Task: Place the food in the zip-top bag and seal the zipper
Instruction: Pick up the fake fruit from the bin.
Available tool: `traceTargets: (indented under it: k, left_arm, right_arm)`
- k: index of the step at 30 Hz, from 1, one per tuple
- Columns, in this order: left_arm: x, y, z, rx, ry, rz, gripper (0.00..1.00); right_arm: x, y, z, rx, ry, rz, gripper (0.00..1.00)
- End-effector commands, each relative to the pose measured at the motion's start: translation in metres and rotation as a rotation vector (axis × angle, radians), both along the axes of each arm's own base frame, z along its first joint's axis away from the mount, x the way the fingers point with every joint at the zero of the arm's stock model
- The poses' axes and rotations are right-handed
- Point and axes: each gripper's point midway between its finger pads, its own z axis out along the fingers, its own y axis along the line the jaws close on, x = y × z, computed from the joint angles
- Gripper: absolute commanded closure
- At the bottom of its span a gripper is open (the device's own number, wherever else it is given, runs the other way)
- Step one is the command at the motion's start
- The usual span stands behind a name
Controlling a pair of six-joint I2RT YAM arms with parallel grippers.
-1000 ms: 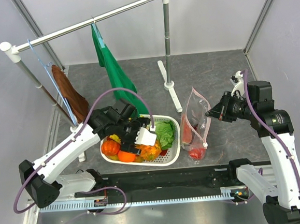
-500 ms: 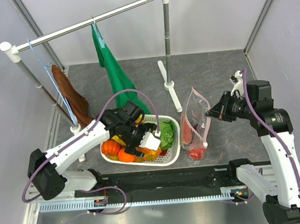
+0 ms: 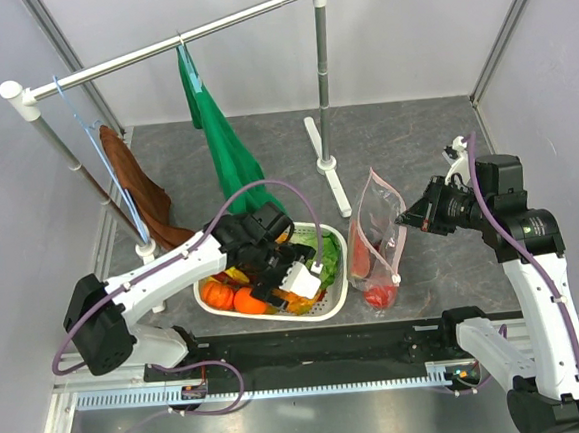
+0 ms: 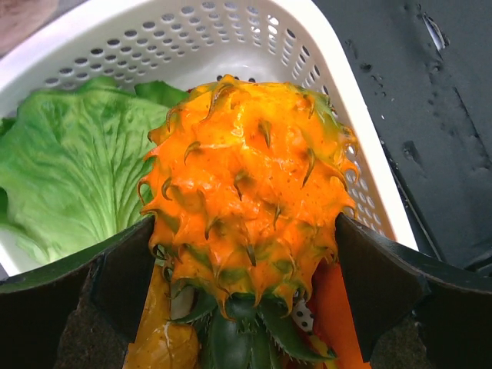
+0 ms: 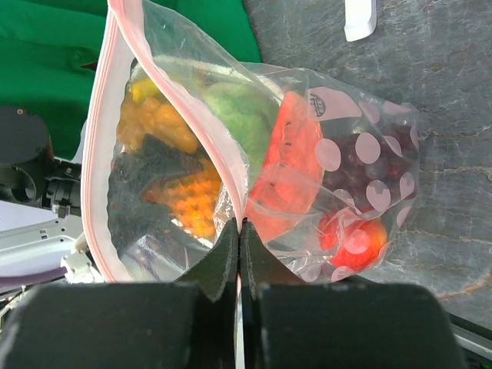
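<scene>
My left gripper [image 3: 300, 281] is down in the white perforated basket [image 3: 267, 319], its jaws open on both sides of an orange pineapple [image 4: 246, 177]. Green lettuce [image 4: 69, 169] lies beside it, and an orange pumpkin [image 3: 215, 293] sits at the basket's left end. My right gripper [image 3: 407, 217] is shut on the mouth edge of the zip-top bag [image 3: 376, 235] and holds it upright and open. The pink zipper [image 5: 100, 138] runs along the mouth. Red fruit [image 5: 288, 169] and purple grapes [image 5: 384, 165] lie inside the bag.
A clothes rack stands behind, with a green cloth [image 3: 218, 132] and a brown cloth [image 3: 137, 188] hanging from it. Its white foot [image 3: 321, 144] stands just behind the bag. The black arm rail [image 3: 310, 350] runs along the near edge.
My left gripper has moved down and right into the basket and is open around the pineapple. The right gripper and the bag have stayed put.
</scene>
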Motion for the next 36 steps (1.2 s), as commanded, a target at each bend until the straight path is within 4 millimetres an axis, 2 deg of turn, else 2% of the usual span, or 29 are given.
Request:
traceTargets:
  k: [1, 5, 9, 10, 13, 20, 29, 30, 32, 33, 35, 36]
  left_arm:
    - [-0.011, -0.003, -0.003, 0.014, 0.014, -0.034, 0.04]
    - [-0.011, -0.007, 0.014, -0.009, 0.011, -0.024, 0.19]
    - [-0.011, -0.013, 0.037, -0.047, 0.012, -0.021, 0.46]
    - [-0.011, -0.016, 0.048, -0.071, 0.008, -0.016, 0.48]
    - [-0.018, -0.017, 0.064, -0.095, 0.016, -0.022, 0.5]
    - [-0.038, -0.014, 0.082, -0.105, 0.042, -0.052, 0.53]
    - [-0.061, -0.019, 0.132, -0.202, 0.067, -0.051, 0.55]
    - [-0.061, -0.023, 0.147, -0.236, 0.075, -0.035, 0.55]
    - [-0.059, -0.033, 0.164, -0.277, 0.084, -0.011, 0.56]
    - [-0.057, -0.039, 0.186, -0.332, 0.069, -0.008, 0.56]
    - [-0.051, -0.054, 0.209, -0.394, 0.077, 0.028, 0.56]
    - [-0.048, -0.06, 0.232, -0.451, 0.061, 0.036, 0.57]
  right_arm:
    - [0.003, -0.001, 0.002, -0.006, -0.024, 0.002, 1.0]
    - [0.002, -0.001, 0.001, -0.007, -0.021, 0.002, 1.0]
    - [0.003, -0.002, 0.001, -0.008, -0.023, -0.002, 1.0]
    - [0.002, -0.001, 0.001, -0.009, -0.025, 0.0, 1.0]
    - [0.002, -0.002, 0.002, -0.009, -0.027, -0.001, 1.0]
    - [0.001, -0.002, 0.002, -0.013, -0.032, -0.002, 1.0]
    - [0.003, -0.003, 0.0, -0.02, -0.03, -0.003, 1.0]
    - [0.003, -0.003, -0.001, -0.02, -0.028, -0.004, 1.0]
    - [0.003, -0.003, -0.003, -0.02, -0.025, -0.003, 1.0]
    - [0.003, -0.003, -0.003, -0.02, -0.025, -0.004, 1.0]
    - [0.003, -0.002, -0.004, -0.016, -0.021, 0.001, 1.0]
    - [0.004, -0.002, -0.004, -0.012, -0.019, 0.001, 1.0]
